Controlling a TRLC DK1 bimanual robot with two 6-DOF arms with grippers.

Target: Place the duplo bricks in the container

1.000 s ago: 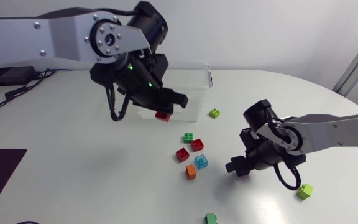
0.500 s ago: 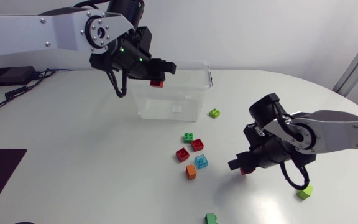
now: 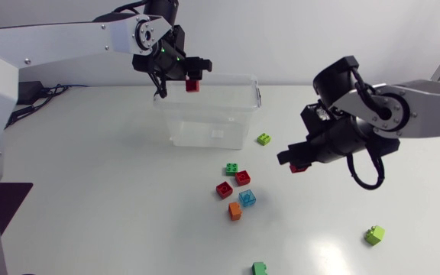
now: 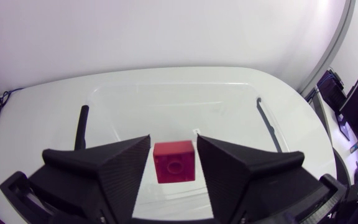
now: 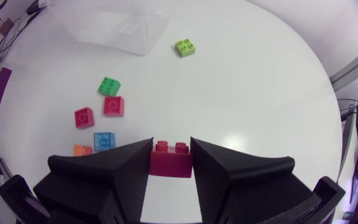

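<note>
My left gripper (image 3: 192, 74) hovers over the opening of the clear plastic container (image 3: 235, 79). Its fingers stand open, with a red brick (image 3: 193, 85) loose between them. In the left wrist view that red brick (image 4: 174, 163) shows narrow gaps to both fingers, above the container (image 4: 267, 121). My right gripper (image 3: 296, 162) hangs above the table right of the container, shut on a dark red brick (image 3: 297, 167). The right wrist view shows the dark red brick (image 5: 171, 160) pinched from two sides.
Loose bricks lie in front of the container: lime (image 3: 263, 139), green (image 3: 232, 169), two red (image 3: 242, 178) (image 3: 224, 189), blue (image 3: 247, 198), orange (image 3: 235, 211). Further bricks are a lime one (image 3: 373, 234) at the front right and a green one (image 3: 260, 268) at the front edge.
My left arm carried the red brick up and back over the container, and its fingers have parted. My right gripper closed on the dark red brick and lifted it off the table.
</note>
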